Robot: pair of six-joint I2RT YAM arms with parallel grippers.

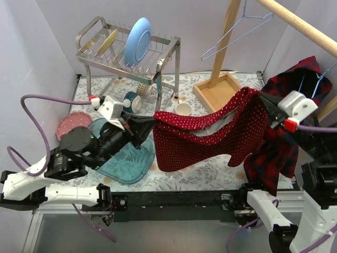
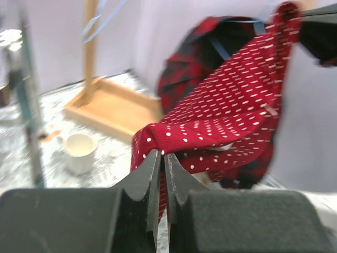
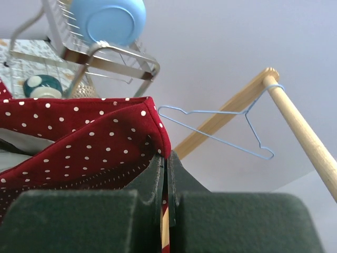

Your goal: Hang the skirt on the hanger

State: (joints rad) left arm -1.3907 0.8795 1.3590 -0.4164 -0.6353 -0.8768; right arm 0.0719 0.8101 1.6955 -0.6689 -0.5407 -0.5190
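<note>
The skirt (image 1: 210,134), bright red with white dots, hangs stretched in the air between my two grippers. My left gripper (image 1: 154,122) is shut on its left corner (image 2: 163,145). My right gripper (image 1: 261,96) is shut on its right corner (image 3: 158,132), held higher. An empty light blue wire hanger (image 1: 236,32) hangs from the wooden rail (image 1: 300,23) at the back right; it shows in the right wrist view (image 3: 221,129) just beyond the skirt's edge.
A dark plaid shirt (image 1: 284,142) hangs on another hanger at the right, behind the skirt. A wooden stand with its tray base (image 1: 218,89), a dish rack (image 1: 129,50) with a blue plate, a cup (image 1: 184,109), a teal tray (image 1: 126,161) and a pink plate (image 1: 73,124) are on the table.
</note>
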